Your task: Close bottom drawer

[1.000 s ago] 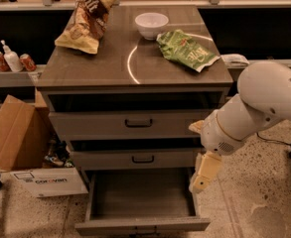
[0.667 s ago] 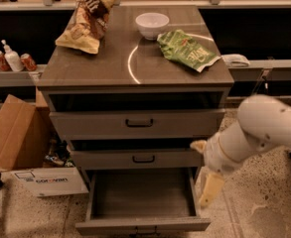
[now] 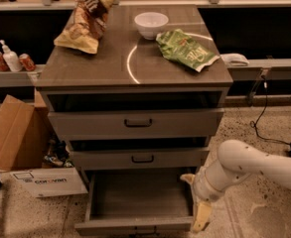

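Note:
The bottom drawer (image 3: 135, 197) of the grey-brown cabinet stands pulled out, its plain grey floor bare. Its slim front panel (image 3: 133, 226) lies along the lower edge of the view, and its handle barely shows there. My gripper (image 3: 200, 217) hangs at the end of the white arm (image 3: 249, 167), just outside the drawer's right front corner, pointing down. It holds nothing that I can see.
The middle drawer (image 3: 140, 157) and top drawer (image 3: 135, 124) stick out slightly. On the cabinet top lie a brown chip bag (image 3: 85, 21), a white bowl (image 3: 151, 24) and a green chip bag (image 3: 185, 48). An open cardboard box (image 3: 21, 143) stands at the left. A black cable (image 3: 261, 118) runs on the floor at the right.
My arm and gripper have dropped lower, from beside the middle drawer down to the right front corner of the bottom drawer. The drawer has not moved.

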Available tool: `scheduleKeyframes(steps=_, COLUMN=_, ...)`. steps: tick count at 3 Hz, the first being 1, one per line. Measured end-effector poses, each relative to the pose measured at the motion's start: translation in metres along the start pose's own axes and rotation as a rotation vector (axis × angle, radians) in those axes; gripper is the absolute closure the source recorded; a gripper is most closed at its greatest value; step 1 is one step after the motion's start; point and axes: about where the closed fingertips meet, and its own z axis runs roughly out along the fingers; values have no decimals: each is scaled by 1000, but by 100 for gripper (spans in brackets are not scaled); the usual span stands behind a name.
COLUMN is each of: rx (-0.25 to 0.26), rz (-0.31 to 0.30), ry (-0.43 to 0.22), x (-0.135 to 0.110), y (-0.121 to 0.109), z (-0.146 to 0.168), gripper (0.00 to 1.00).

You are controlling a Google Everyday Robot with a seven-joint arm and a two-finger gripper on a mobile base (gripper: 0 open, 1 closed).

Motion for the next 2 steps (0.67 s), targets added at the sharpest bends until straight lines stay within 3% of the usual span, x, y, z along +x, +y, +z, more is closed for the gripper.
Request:
scheduleKeyframes(steps=1, rx=-47, rz=25, ry=-25, x=6, y=10, z=23, gripper=0)
scheduleKeyframes(steps=2, rx=-47, rz=25, ry=-25, x=6, y=10, z=23, gripper=0)
